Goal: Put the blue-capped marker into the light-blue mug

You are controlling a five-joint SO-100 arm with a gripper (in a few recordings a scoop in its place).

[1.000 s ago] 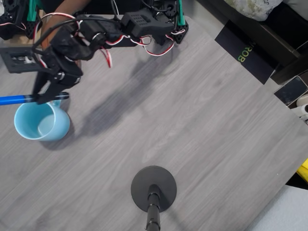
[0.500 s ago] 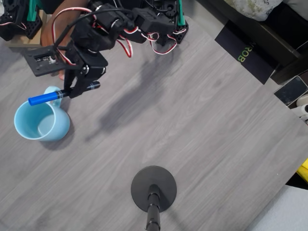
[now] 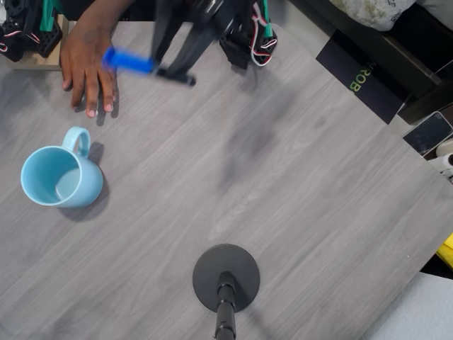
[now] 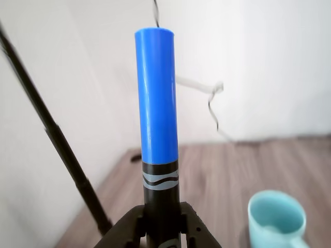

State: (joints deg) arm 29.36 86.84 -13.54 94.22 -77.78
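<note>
The blue-capped marker (image 4: pixel 156 129) stands upright in the wrist view, its bright blue cap smooth and glossy, taking up the upper stretch of the pen, with a black barrel below that bears two thin wavy grey lines just under the cap. My hand (image 4: pixel 161 219) is clamped on that black barrel, one dark finger pressed against each side of it. In the overhead view the marker (image 3: pixel 129 61) shows as a blurred blue streak near the top edge, held up above the grey wood-grain desk (image 3: pixel 297 184), and my hand (image 3: pixel 175 74) is a smeared dark shape at its right end. The light-blue mug (image 3: pixel 60 176) sits on the desk well apart from the marker, toward the left in the overhead view, upright, its pale sky-blue glaze the same inside and out, its loop handle pointing up toward the top of the picture. In the wrist view the mug (image 4: pixel 276 219) sits low at the right, below the marker. A person's hand (image 3: pixel 88 67) lies flat on the desk just left of the marker in the overhead view, fingers toward the mug. A round black stand base (image 3: pixel 226 278) rests on the desk near the bottom edge.
</note>
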